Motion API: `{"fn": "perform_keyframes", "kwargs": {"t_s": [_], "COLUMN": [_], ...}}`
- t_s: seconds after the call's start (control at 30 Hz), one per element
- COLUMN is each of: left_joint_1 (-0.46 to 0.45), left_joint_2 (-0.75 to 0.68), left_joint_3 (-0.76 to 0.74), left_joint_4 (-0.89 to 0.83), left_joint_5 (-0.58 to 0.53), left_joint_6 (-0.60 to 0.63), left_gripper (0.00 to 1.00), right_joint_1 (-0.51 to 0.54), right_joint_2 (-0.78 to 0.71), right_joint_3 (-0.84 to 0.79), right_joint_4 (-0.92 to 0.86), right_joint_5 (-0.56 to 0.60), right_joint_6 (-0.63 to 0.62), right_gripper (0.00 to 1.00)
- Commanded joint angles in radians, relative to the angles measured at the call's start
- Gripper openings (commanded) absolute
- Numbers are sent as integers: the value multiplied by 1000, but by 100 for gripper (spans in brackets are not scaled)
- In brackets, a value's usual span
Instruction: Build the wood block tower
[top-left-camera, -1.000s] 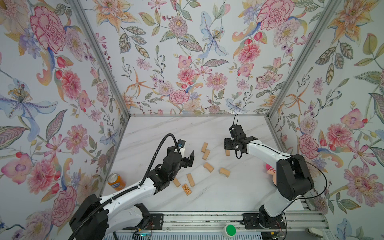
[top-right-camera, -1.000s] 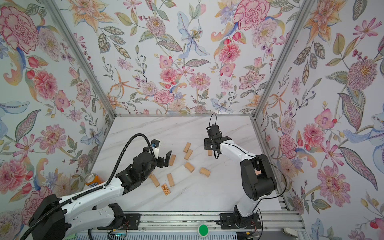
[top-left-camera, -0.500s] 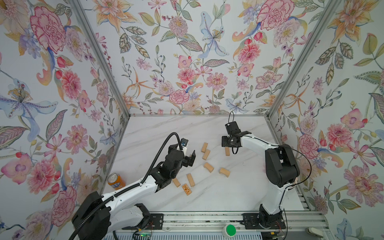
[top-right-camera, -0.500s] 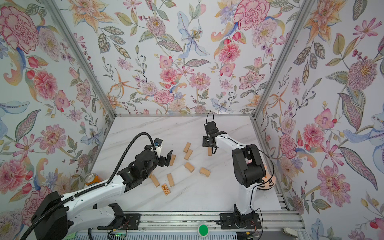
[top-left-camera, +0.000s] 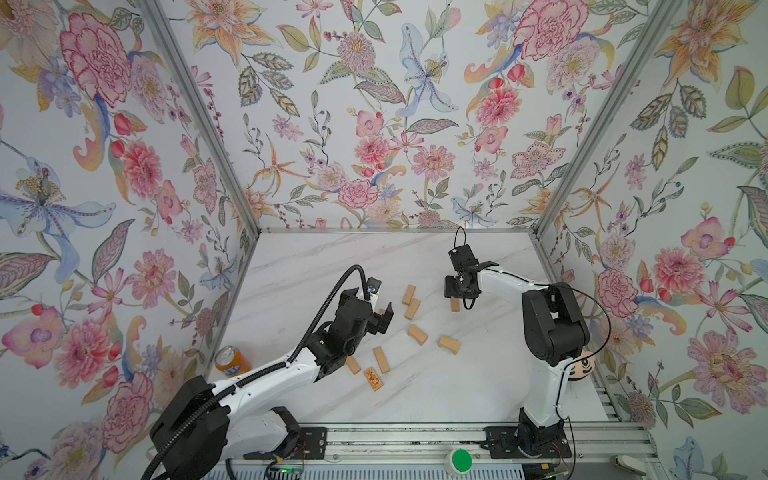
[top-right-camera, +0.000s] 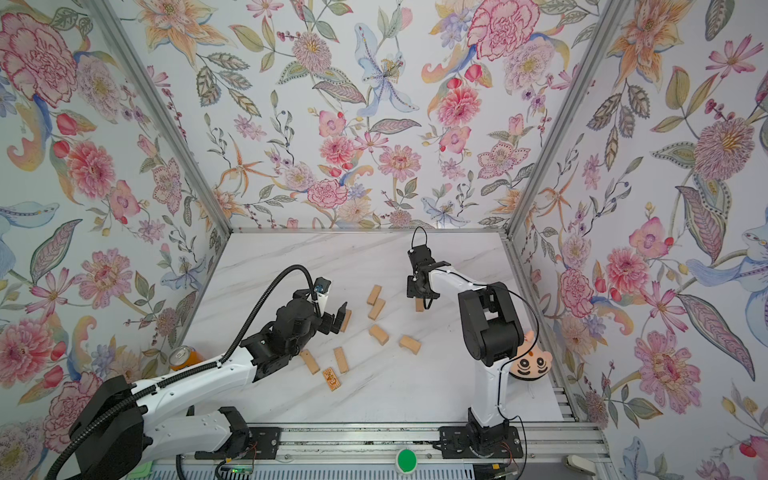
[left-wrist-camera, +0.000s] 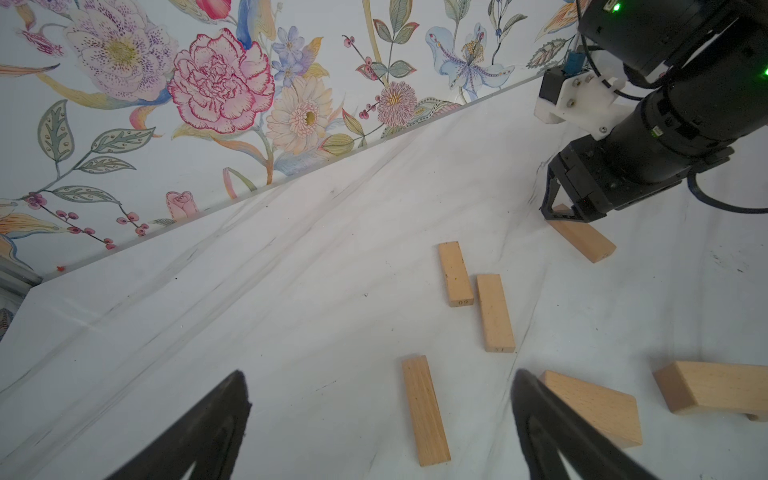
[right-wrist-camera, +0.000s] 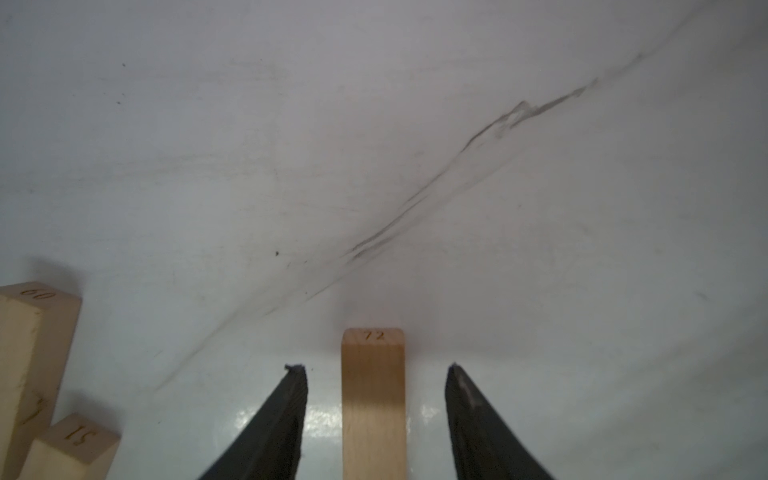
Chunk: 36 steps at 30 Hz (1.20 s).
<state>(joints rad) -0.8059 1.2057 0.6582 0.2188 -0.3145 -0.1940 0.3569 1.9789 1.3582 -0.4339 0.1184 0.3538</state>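
Right tool (right-wrist-camera: 374, 367): jaws part-open, straddling wood block (right-wrist-camera: 372, 415), not yet touching. Block flat on tabletop (right-wrist-camera: 415, 166), 2 o'clock of other wood blocks (top-left-camera: 417, 334). Likely light, stiff, smooth; pinch long sides mid-length. Left tool (left-wrist-camera: 379, 372): wide, empty.

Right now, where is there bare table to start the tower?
Bare: the far-left table between the back wall and the left gripper, and the near strip between the printed block and the front rail. Crowded: the middle, strewn with wood blocks.
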Motion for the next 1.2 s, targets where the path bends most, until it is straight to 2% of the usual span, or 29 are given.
{"fn": "perform_keyframes", "kwargs": {"t_s": [0.0, 0.33, 0.47, 0.53, 0.8, 1.17], "left_joint_1": [-11, -12, -11, -11, -11, -12], "left_joint_2": [1, -47, -67, -72, -108, -187], "left_joint_3": [22, -15, -31, -35, -56, -104], "left_joint_4": [-13, -26, -25, -24, -25, -32], "left_joint_5": [1, -13, -17, -17, -20, -36], "left_joint_6": [13, 4, 1, -2, -21, -39], "left_gripper": [99, 99, 99, 99, 99, 99], "right_joint_1": [5, 22, 35, 44, 86, 128], "right_joint_2": [27, 57, 72, 82, 120, 188], "right_joint_3": [-13, -8, 10, 26, 112, 216], "right_joint_4": [-27, -45, -66, -79, -116, -151], "right_joint_5": [-26, -15, -14, -8, 9, 17], "right_joint_6": [23, 50, 55, 58, 89, 102], "right_gripper": [53, 51, 38, 35, 31, 32]}}
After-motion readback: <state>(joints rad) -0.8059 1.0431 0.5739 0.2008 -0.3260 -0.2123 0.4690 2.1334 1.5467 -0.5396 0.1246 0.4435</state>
